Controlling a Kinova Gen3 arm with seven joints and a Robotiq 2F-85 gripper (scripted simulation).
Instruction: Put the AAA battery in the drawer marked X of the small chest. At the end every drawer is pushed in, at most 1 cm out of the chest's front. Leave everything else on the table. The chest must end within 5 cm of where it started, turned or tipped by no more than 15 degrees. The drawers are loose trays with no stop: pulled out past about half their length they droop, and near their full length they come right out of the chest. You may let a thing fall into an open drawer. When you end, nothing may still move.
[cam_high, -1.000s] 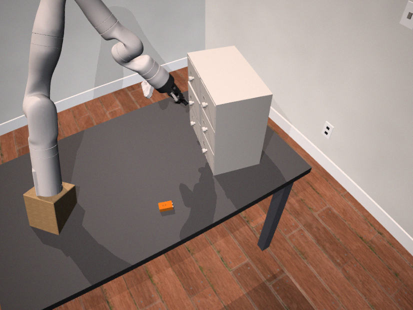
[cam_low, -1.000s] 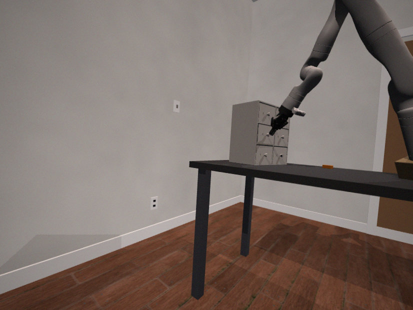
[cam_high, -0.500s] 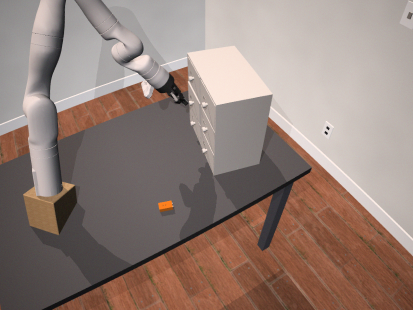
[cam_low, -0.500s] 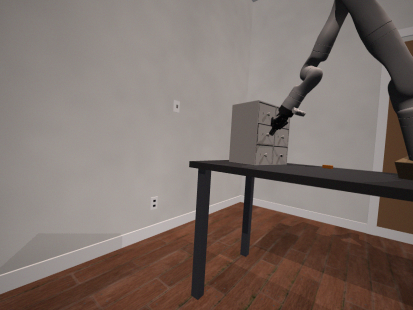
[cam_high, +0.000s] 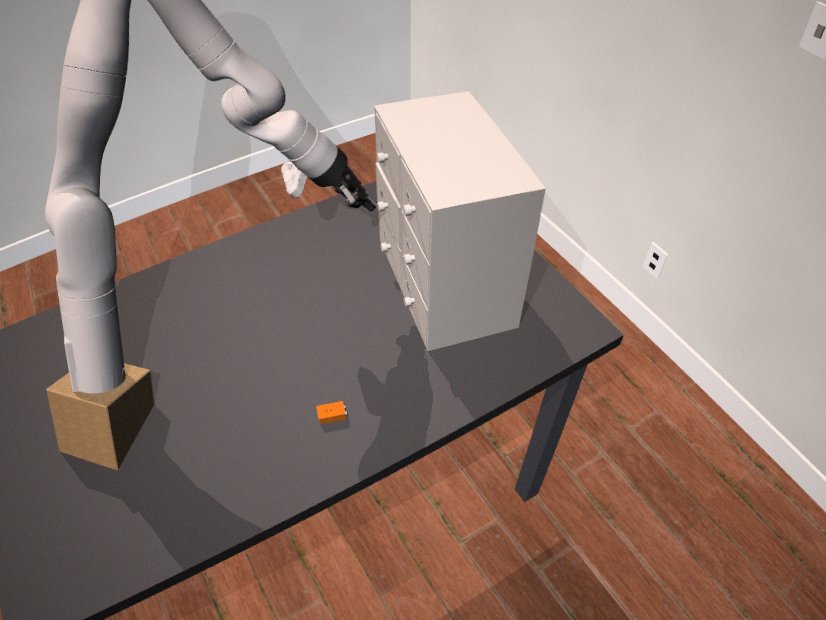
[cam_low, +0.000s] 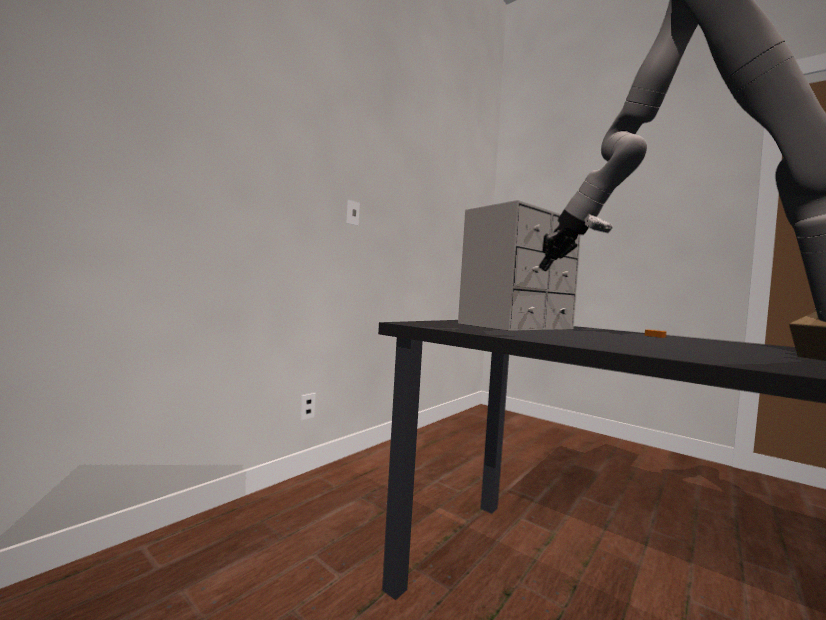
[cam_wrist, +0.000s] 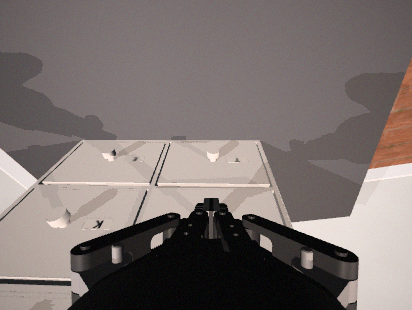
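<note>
Hovering at the chest's front: shut fingers beside a middle knob, AAA battery out of sight

A pale six-drawer chest (cam_high: 480, 266) (cam_low: 487, 266) (cam_wrist: 205, 172) stands upright on the dark surface (cam_high: 266, 320) (cam_low: 667, 357) (cam_wrist: 210, 75), its drawers looking pushed in. The gripper (cam_high: 371, 206) (cam_low: 545, 264) (cam_wrist: 211, 208) slants down toward it, fingers together with nothing between them. Their tips are just beside the middle knob (cam_high: 382, 206) (cam_low: 535, 268) of the left-hand column, as one faces the drawers; whether they touch the front cannot be told. Right of them is the drawer marked K (cam_high: 419, 248) (cam_low: 569, 283) (cam_wrist: 35, 245). No X is legible.

The AAA battery shows in no view; it may be inside a drawer, but that cannot be confirmed. An orange 9-volt battery (cam_high: 330, 413) (cam_low: 655, 333) lies well apart on the surface and should stay there.

The tips' line to the drawer front matters most: closing work would need a straight, gentle push, while a sideways one could turn the chest.

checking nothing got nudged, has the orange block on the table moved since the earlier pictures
No. The orange block sits at the same spot relative to the wooden base block in the top view.
</note>
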